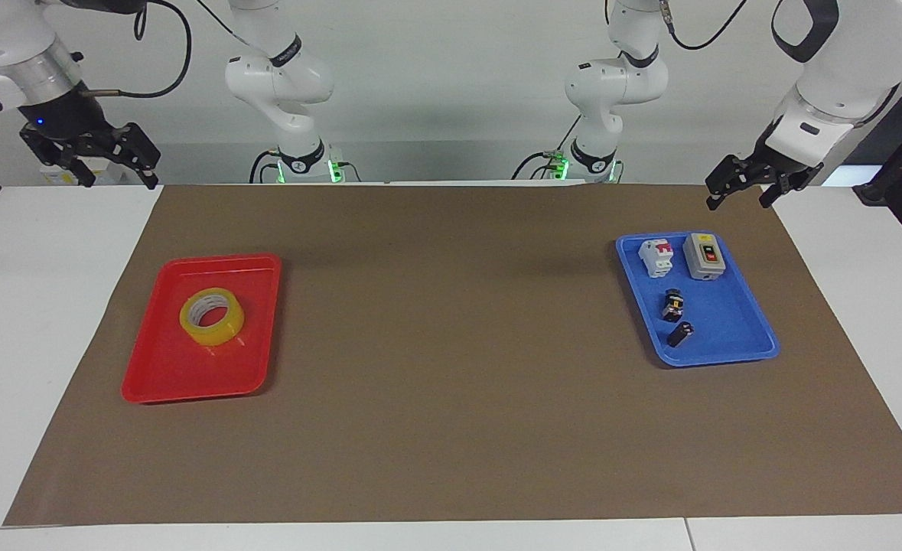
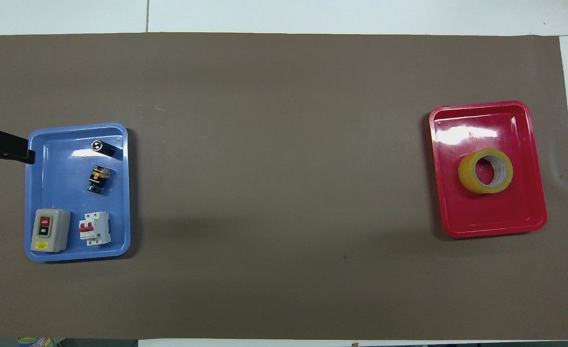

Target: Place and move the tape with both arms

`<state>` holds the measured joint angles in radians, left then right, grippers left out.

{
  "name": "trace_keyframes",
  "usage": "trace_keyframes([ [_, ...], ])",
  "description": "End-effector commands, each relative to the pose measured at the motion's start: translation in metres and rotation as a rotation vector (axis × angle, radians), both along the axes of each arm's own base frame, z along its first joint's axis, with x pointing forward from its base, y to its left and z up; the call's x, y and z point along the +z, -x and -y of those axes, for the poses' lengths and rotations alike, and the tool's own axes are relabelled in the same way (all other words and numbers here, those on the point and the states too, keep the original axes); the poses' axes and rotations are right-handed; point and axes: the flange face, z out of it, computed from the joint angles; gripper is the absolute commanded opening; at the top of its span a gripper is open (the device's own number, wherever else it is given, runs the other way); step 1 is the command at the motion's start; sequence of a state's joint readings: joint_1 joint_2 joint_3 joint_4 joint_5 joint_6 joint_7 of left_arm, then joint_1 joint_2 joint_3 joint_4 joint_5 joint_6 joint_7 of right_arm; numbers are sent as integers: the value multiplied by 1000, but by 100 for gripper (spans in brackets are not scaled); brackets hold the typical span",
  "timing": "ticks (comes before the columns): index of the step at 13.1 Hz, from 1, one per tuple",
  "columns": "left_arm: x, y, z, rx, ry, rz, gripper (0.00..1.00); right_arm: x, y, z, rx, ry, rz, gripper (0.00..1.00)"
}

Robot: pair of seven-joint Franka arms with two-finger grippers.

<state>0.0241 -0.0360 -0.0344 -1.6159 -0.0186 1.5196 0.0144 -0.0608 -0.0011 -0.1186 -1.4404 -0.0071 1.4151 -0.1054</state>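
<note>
1. While both arms are hanging raised at the ends of the table, the tape (image 1: 212, 316) is lying flat in a red tray (image 1: 161, 375) toward the right arm's end, its white core facing up.
2. A brown mat (image 1: 451, 428) is covering most of a white tabletop (image 1: 30, 306), which is showing as bare strips at both ends and along the edge farthest from the robots.
3. The right gripper (image 1: 114, 164) is hovering high at its own end, level with the red tray, with its fingers spread apart and nothing between them.
4. The left gripper (image 1: 745, 191) is hanging high at the left arm's end, level with a blue tray (image 1: 734, 348), fingers apart and empty; in the overhead view only a black tip is showing at the frame's edge beside that tray.
5. The blue tray is carrying a grey switch box (image 1: 704, 255), a white breaker with red levers (image 1: 656, 257), a small black-and-yellow part (image 1: 672, 304) and a small black cylinder (image 1: 679, 334).
6. A plain pale wall is standing at the robots' backs, black cables are looping from the arms, and green lights are glowing at both arm bases.
</note>
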Motion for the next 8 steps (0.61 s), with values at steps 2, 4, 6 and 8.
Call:
trace_keyframes([
  [2,4,4,-2,-3,17,-5,100,-6,6,7,-14,7,1,100],
  [4,4,4,-2,-3,17,-5,100,-25,6,9,-15,7,4,100],
  [6,4,4,-2,-3,17,-7,100,-33,5,10,-18,6,-10,100],
  [8,4,4,-2,-5,17,-7,100,-45,6,11,-19,5,-11,100],
])
